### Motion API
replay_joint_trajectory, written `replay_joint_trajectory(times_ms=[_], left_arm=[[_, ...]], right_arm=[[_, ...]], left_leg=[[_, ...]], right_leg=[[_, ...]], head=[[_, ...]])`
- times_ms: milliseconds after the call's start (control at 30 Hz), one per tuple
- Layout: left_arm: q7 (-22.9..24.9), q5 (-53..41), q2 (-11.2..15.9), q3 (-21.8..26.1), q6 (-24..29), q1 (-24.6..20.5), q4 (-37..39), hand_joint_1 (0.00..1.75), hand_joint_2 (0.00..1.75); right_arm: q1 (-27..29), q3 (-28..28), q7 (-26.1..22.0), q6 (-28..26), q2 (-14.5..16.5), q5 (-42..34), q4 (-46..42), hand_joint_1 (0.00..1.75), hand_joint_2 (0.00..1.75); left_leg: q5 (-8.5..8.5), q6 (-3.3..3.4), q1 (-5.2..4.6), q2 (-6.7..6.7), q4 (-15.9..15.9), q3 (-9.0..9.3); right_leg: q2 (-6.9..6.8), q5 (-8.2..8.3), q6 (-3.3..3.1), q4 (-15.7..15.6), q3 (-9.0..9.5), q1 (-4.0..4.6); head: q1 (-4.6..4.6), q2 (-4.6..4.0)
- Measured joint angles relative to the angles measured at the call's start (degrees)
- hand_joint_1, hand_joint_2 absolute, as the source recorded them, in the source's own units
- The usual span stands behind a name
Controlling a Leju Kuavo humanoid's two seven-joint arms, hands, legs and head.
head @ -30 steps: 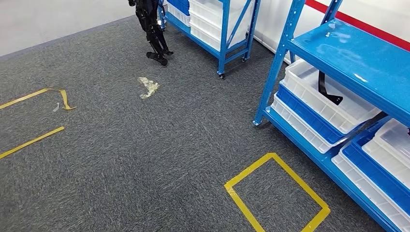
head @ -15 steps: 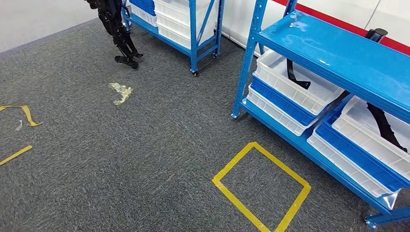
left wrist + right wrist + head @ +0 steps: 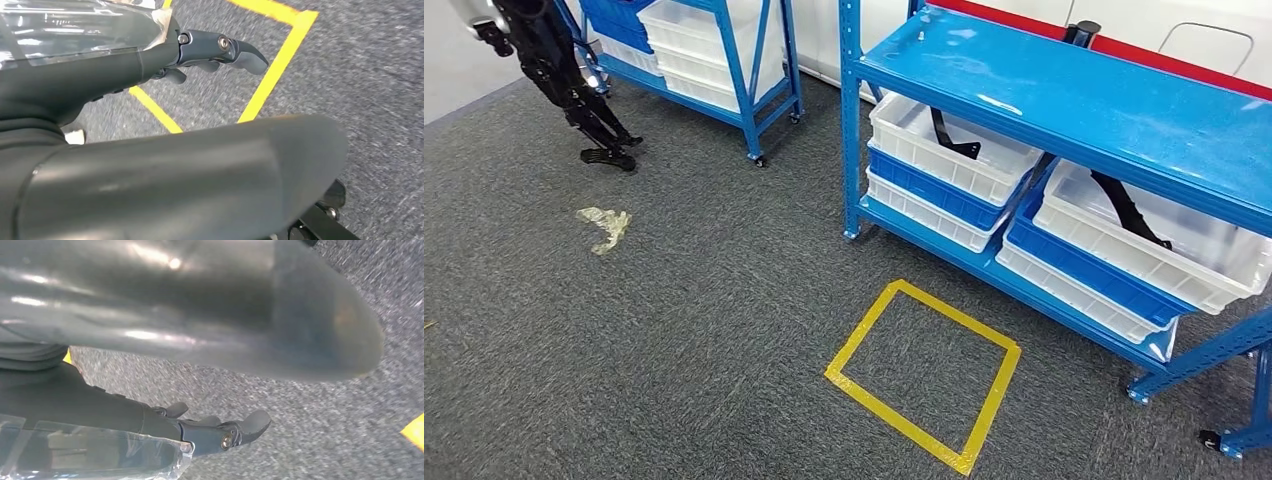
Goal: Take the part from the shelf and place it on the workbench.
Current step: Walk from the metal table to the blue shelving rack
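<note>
A blue shelf [image 3: 1064,100] stands at the right in the head view. On its lower level are two stacks of white and blue bins. In the top bin of the nearer-left stack [image 3: 914,150] lies a black bent part [image 3: 951,135]. The top bin of the other stack [image 3: 1194,255] holds a longer black part [image 3: 1129,208]. My left hand [image 3: 210,55] hangs over the grey carpet beside yellow tape, fingers stretched out and holding nothing. My right hand [image 3: 215,430] also hangs above the carpet with loosely extended fingers and nothing in it. Both hands are far from the shelf.
A yellow tape square [image 3: 922,372] marks the carpet in front of the shelf. A second blue shelf [image 3: 764,70] with white bins stands at the back. The dark legs of another robot [image 3: 574,95] are at the far left, with a crumpled scrap [image 3: 604,226] near them.
The camera has turned toward the shelf: the whole scene has slid left, and both stacks of bins and the tape square are now in fuller view.
</note>
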Motion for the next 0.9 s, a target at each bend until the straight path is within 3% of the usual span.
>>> replay_joint_trajectory(times_ms=[67, 133, 167, 233, 300, 367, 433, 467, 500, 533, 600, 667, 733, 800, 867, 900], left_arm=[[0.0, 0.0, 0.0, 0.0, 0.0, 0.0, 0.0, 0.00, 0.00], [0.0, 0.0, 0.1, 0.0, 0.0, 0.0, 0.0, 0.00, 0.00], [0.0, 0.0, 0.1, 0.0, 0.0, 0.0, 0.0, 0.00, 0.00], [0.0, 0.0, 0.1, 0.0, 0.0, -0.1, 0.0, 0.00, 0.00], [-0.1, 0.0, 0.0, 0.0, 0.1, -0.2, 0.0, 0.00, 0.00], [-0.1, -0.1, 0.1, 0.0, 0.1, -0.1, 0.0, 0.00, 0.00], [-0.1, -0.1, 0.1, 0.0, 0.0, 0.0, 0.0, 0.00, 0.00], [-0.1, -0.2, 0.1, 0.0, 0.0, 0.0, 0.0, 0.00, 0.00], [-0.1, -0.2, 0.1, 0.0, 0.0, -0.1, 0.0, 0.00, 0.00], [-0.1, -0.2, 0.0, -0.1, 0.0, -0.1, 0.0, 0.00, 0.00], [-0.1, -0.2, 0.0, -0.1, 0.0, -0.1, 0.0, 0.00, 0.00], [0.0, -0.1, 0.1, -0.1, 0.1, -0.2, 0.0, 0.00, 0.00], [0.0, -0.1, 0.0, -0.1, 0.1, -0.3, 0.0, 0.00, 0.00], [0.0, -0.1, 0.0, -0.1, 0.1, -0.4, 0.0, 0.00, 0.00], [0.0, -0.1, 0.0, -0.1, 0.1, -0.3, 0.0, 0.00, 0.00], [0.0, 0.0, 0.0, -0.1, 0.1, -0.2, 0.0, 0.00, 0.00]], right_arm=[[-0.1, 0.0, 0.0, 0.0, 0.0, 0.0, 0.0, 0.00, 0.00], [-0.2, 0.0, 0.0, 0.0, 0.1, 0.0, 0.0, 0.00, 0.00], [-0.2, 0.0, 0.0, 0.0, 0.1, 0.0, 0.0, 0.00, 0.00], [0.0, 0.0, 0.0, 0.0, 0.0, 0.0, 0.0, 0.00, 0.00], [0.1, 0.0, 0.0, 0.0, 0.0, 0.0, 0.0, 0.00, 0.00], [0.0, 0.0, 0.0, 0.0, 0.1, 0.0, 0.0, 0.00, 0.00], [0.0, 0.0, 0.0, 0.0, 0.1, 0.0, 0.0, 0.00, 0.00], [0.1, 0.0, 0.1, 0.0, 0.1, -0.1, 0.0, 0.00, 0.00], [0.2, 0.0, 0.1, 0.0, 0.1, -0.1, 0.0, 0.00, 0.00], [0.2, 0.0, 0.1, 0.0, 0.1, -0.1, 0.0, 0.00, 0.00], [0.1, 0.0, 0.2, 0.0, 0.1, 0.0, 0.0, 0.00, 0.00], [0.0, 0.0, 0.2, 0.0, 0.1, 0.0, 0.0, 0.00, 0.00], [0.0, 0.0, 0.3, 0.0, 0.1, 0.1, 0.0, 0.00, 0.00], [0.0, 0.0, 0.3, -0.1, 0.1, 0.2, 0.0, 0.00, 0.00], [-0.1, 0.0, 0.3, -0.2, 0.1, 0.4, 0.0, 0.00, 0.00], [-0.2, 0.0, 0.3, -0.2, 0.1, 0.6, 0.0, 0.00, 0.00]], left_leg=[[4.12, 0.19, 0.29, -2.20, -7.6, 3.27], [5.70, 0.32, 0.38, -4.25, -12.4, 5.18], [5.62, 0.50, 0.20, -4.39, -13.0, 5.30], [5.97, 1.31, -0.04, -2.97, -13.3, 5.48], [6.47, 2.19, 0.02, -1.47, -13.8, 5.74], [6.61, 2.61, -0.10, 0.18, -13.9, 5.72], [6.55, 2.70, -0.22, 1.88, -13.9, 5.61], [6.49, 2.69, -0.23, 2.59, -13.9, 5.60], [6.42, 2.60, -0.21, 3.25, -13.9, 5.65], [6.29, 2.44, -0.20, 3.87, -13.8, 5.77], [5.89, 1.87, -0.46, 4.97, -13.8, 6.11], [5.55, 1.28, -0.77, 6.00, -13.8, 6.58], [5.24, 0.72, -0.63, 6.86, -13.9, 7.00], [3.67, 0.14, -0.27, 4.99, -12.1, 6.41], [0.21, -0.18, -0.05, 1.74, -5.9, 3.70], [-1.43, -0.25, -0.01, 0.87, -2.1, 1.84]], right_leg=[[1.53, 0.05, 0.16, 0.1, 0.07, 0.16], [2.82, 0.15, 0.71, 0.2, -0.18, 0.35], [3.40, 0.27, 1.10, 0.1, -0.40, 0.37], [4.01, 0.50, 1.85, 0.0, -0.97, 0.13], [1.77, -0.89, 1.93, 2.6, -2.51, 0.27], [-1.22, -4.25, 1.50, 9.3, -5.71, 0.40], [-2.10, -6.56, 1.64, 15.5, -8.50, 0.29], [-2.33, -6.50, 2.02, 15.9, -8.52, 0.20], [-2.66, -5.63, 2.53, 14.1, -7.38, 0.09], [-3.61, -4.23, 3.04, 10.1, -5.17, 0.00], [-6.50, -1.79, 3.32, 2.6, -1.03, 0.11], [-7.62, -0.92, 2.68, 0.1, 0.35, 0.46], [-6.24, -0.66, 1.93, 0.0, 0.28, 0.34], [-4.92, -0.46, 1.04, -0.2, 0.36, -0.16], [-3.74, -0.36, 0.24, -0.2, 0.46, -0.33], [-3.21, -0.32, -0.03, -0.2, 0.43, -0.26]], head=[[-0.02, 0.00], [0.08, 0.00], [0.12, 0.00], [0.14, 0.00], [0.33, 0.00], [0.57, 0.00], [0.67, 0.00], [0.69, 0.00], [0.71, 0.00], [0.74, 0.00], [0.73, 0.00], [0.59, 0.00], [0.48, 0.00], [0.33, 0.00], [0.11, 0.00], [0.06, 0.00]])
